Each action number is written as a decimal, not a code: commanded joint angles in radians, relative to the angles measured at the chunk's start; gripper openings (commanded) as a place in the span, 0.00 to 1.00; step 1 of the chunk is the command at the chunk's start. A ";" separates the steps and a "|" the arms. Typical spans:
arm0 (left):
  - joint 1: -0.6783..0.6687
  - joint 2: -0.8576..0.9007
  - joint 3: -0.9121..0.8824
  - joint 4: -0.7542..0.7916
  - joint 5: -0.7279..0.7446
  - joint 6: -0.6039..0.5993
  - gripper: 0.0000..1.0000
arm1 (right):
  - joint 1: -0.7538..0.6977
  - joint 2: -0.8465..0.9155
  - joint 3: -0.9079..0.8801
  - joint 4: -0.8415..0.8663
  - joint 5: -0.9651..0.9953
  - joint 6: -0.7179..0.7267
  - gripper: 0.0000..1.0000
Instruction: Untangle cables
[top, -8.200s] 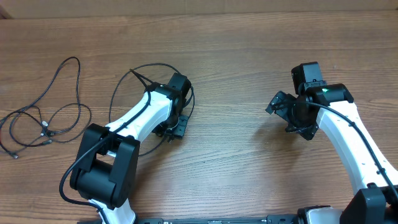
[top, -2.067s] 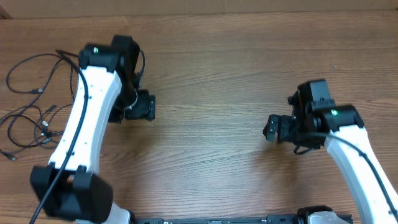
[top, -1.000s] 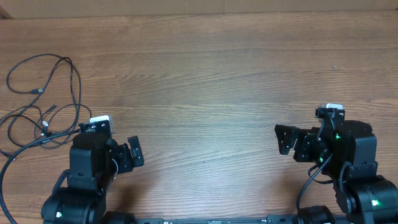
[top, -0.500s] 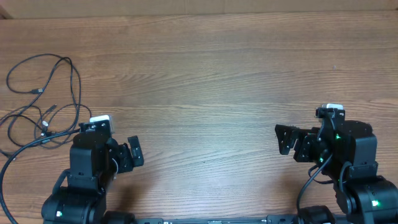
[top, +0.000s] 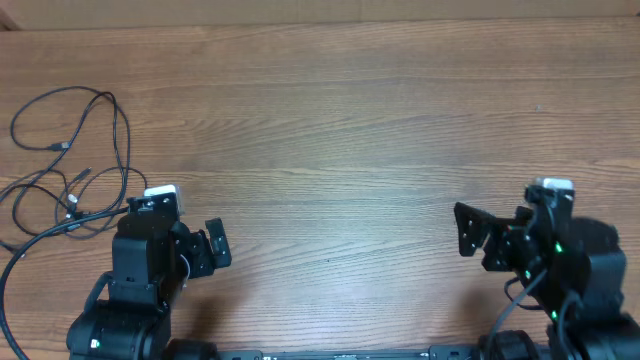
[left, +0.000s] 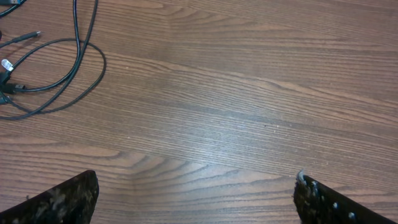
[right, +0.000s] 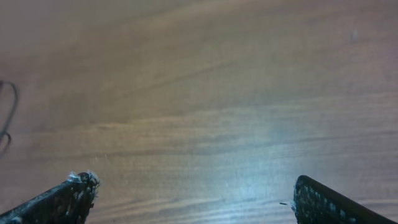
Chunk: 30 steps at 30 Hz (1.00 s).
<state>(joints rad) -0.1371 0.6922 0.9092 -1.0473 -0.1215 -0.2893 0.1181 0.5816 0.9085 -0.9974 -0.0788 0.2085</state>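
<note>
The left gripper (left: 196, 182) is released, its jaws spread wide over bare wood with nothing between them. The right gripper (right: 196, 182) is spread just as wide and holds nothing either. The wooden table (top: 350, 130) fills the overhead view. Both arms sit folded at its near edge, the left arm (top: 145, 260) at the near left and the right arm (top: 560, 260) at the near right, well apart.

The cables (top: 72, 195) lie in loose, overlapping loops at the far-left side of the table, ahead and to the left of the left gripper and touched by neither gripper. The heap's long axis runs from the far side towards the near edge. The strand beside the left arm is the arm's own cable. Small metal-tipped plug ends (top: 63, 147) lie among the loops, too small to tell which way they point.
</note>
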 joint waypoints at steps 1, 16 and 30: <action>0.000 0.001 -0.010 0.001 -0.017 -0.014 0.99 | -0.018 -0.075 -0.019 0.033 0.026 -0.009 1.00; 0.000 0.001 -0.010 0.001 -0.017 -0.014 1.00 | -0.055 -0.330 -0.388 0.556 0.025 -0.008 1.00; 0.000 0.001 -0.010 0.001 -0.017 -0.014 1.00 | -0.058 -0.499 -0.726 1.075 0.026 -0.008 1.00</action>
<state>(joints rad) -0.1371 0.6922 0.9047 -1.0473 -0.1249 -0.2897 0.0658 0.1101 0.2188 0.0399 -0.0624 0.2047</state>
